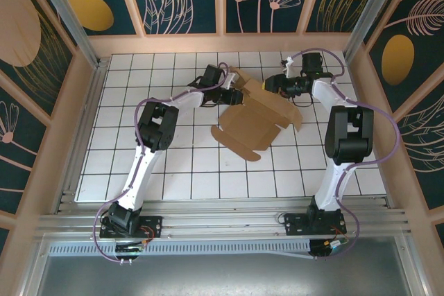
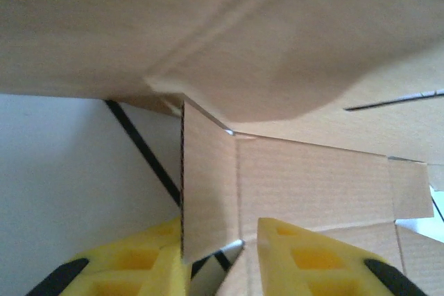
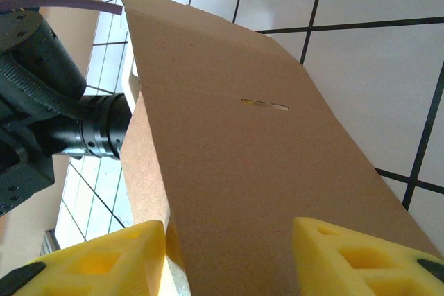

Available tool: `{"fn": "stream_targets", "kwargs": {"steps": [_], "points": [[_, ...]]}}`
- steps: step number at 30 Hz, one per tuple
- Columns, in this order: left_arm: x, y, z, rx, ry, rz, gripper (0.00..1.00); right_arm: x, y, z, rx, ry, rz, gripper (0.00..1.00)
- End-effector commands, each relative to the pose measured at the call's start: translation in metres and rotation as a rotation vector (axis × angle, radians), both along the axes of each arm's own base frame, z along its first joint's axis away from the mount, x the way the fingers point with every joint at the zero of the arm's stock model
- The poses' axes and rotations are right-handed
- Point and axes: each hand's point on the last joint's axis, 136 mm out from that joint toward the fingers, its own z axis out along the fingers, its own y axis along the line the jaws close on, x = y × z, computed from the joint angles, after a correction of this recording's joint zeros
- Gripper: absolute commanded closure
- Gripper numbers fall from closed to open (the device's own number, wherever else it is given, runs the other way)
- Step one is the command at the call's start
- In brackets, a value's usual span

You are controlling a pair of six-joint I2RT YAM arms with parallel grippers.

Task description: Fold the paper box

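The paper box (image 1: 260,119) is a brown die-cut cardboard sheet, partly folded, lying mid-table with one panel raised at the back. My left gripper (image 1: 234,95) reaches its left edge. In the left wrist view an upright flap (image 2: 208,185) stands between the yellow fingers, against the left finger (image 2: 149,261), with a gap to the right one; the left gripper (image 2: 220,230) is open. My right gripper (image 1: 269,86) meets the raised panel from behind. In the right wrist view a wide slotted panel (image 3: 229,136) fills the space between the fingers of the right gripper (image 3: 229,225), which are wide apart.
The white grid-tiled table (image 1: 173,164) has tall dark patterned walls (image 1: 83,116) on its sides and back. The box's rounded tabs (image 1: 232,142) point toward the near side. The left arm's dark wrist (image 3: 41,116) sits just to the left of the raised panel.
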Motion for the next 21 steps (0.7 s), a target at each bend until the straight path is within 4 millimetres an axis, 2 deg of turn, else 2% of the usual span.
{"fn": "stream_targets", "kwargs": {"steps": [1, 5, 10, 18, 21], "points": [[-0.010, -0.023, 0.039, -0.032, -0.121, -0.053, 0.68, -0.005, -0.003, -0.014, -0.049, 0.036, -0.032, 0.49], [-0.004, -0.022, 0.044, -0.010, -0.168, -0.026, 0.73, -0.006, -0.004, -0.015, -0.051, 0.037, -0.031, 0.49], [-0.010, -0.025, 0.043, 0.068, -0.239, -0.045, 0.78, -0.007, -0.004, -0.017, -0.051, 0.044, -0.032, 0.49], [-0.020, -0.023, 0.076, 0.078, -0.421, -0.057, 0.68, -0.008, -0.005, -0.018, -0.054, 0.044, -0.033, 0.49], [-0.022, -0.027, 0.080, 0.037, -0.434, -0.071, 0.68, -0.008, -0.004, -0.017, -0.050, 0.045, -0.032, 0.49]]}}
